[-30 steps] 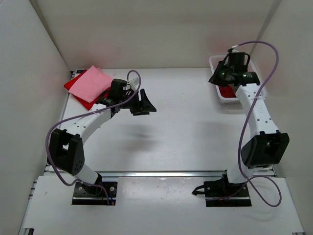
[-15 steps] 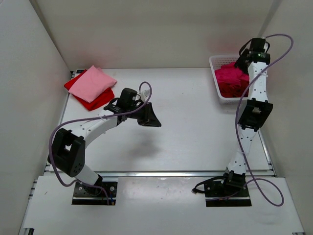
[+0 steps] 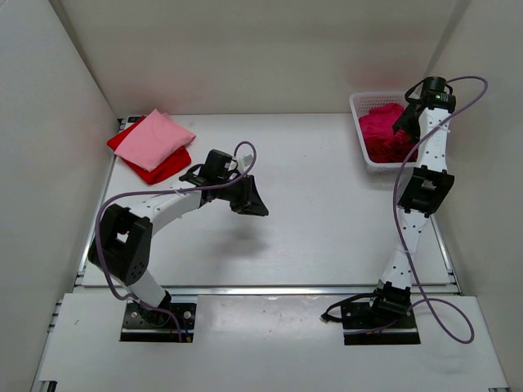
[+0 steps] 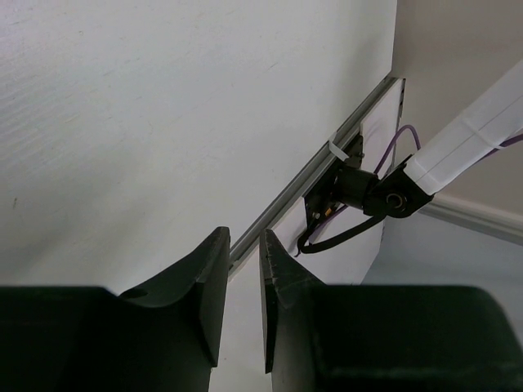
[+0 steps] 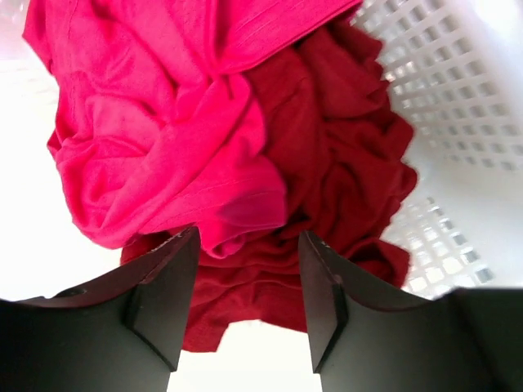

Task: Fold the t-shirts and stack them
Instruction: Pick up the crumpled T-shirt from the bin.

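Top external view is showing the white table (image 3: pixel 327 229) with both arms reaching over it. The right arm (image 3: pixel 421 188), which was bent higher over the basket a second ago, is now stretched out lower toward the far right corner. The left arm (image 3: pixel 163 208) has been shifting only a little near the table's middle. The white lattice basket (image 3: pixel 357 102) is sitting in the far right corner, no longer hidden by the arm. A crumpled magenta t-shirt (image 3: pixel 377 122) is lying in it on top of a dark red t-shirt (image 3: pixel 392 149). At the far left a folded light pink t-shirt (image 3: pixel 159 137) is resting on a folded bright red t-shirt (image 3: pixel 163 169), both lying just as before. The right gripper (image 3: pixel 406 124) is hanging above the basket; in its wrist view its fingers (image 5: pixel 163 302) are standing wide apart and gripping nothing. The left gripper (image 3: pixel 249 198) is hovering over bare table, its fingers (image 4: pixel 208 278) drawn in from their earlier spread to a narrow slit with nothing between them.
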### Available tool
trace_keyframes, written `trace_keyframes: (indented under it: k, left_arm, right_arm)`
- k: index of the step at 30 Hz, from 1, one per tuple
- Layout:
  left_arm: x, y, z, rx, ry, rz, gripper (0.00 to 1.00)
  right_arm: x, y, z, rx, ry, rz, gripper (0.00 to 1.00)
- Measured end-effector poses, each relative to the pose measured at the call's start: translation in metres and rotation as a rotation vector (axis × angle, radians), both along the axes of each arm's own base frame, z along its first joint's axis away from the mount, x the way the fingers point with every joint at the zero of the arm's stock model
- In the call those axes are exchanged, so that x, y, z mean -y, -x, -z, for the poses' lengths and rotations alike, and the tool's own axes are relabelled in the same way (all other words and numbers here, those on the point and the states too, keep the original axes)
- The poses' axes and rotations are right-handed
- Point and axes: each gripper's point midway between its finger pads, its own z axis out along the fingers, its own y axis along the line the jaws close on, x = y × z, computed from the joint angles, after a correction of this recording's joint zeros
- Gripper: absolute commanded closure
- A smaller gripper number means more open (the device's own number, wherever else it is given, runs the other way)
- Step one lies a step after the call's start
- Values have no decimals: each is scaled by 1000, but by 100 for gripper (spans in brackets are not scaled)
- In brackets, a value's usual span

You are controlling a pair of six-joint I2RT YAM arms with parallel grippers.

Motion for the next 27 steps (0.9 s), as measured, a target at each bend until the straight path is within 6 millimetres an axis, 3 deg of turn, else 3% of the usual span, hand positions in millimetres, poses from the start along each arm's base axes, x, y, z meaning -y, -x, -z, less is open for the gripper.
trace_keyframes:
  k: [7, 21, 24, 26, 27]
  left_arm:
    - [-1, -2, 0, -1, 2, -5, 68]
    - [-2, -6, -1, 9, 10, -11, 68]
    - [-3, -6, -1, 9, 9, -13, 68]
    - [-3, -6, -1, 9, 9, -13, 68]
    - [-3, -6, -1, 9, 9, -13, 68]
  right_arm:
    - [6, 0, 0, 17, -41, -2, 49]
    - [-11, -23, 21, 67, -142, -47, 58]
    - [-12, -27, 20, 84, -152, -50, 76]
    - [-16, -33, 17, 107, -153, -61, 93]
    - [-17, -36, 15, 121, -148, -63, 97]
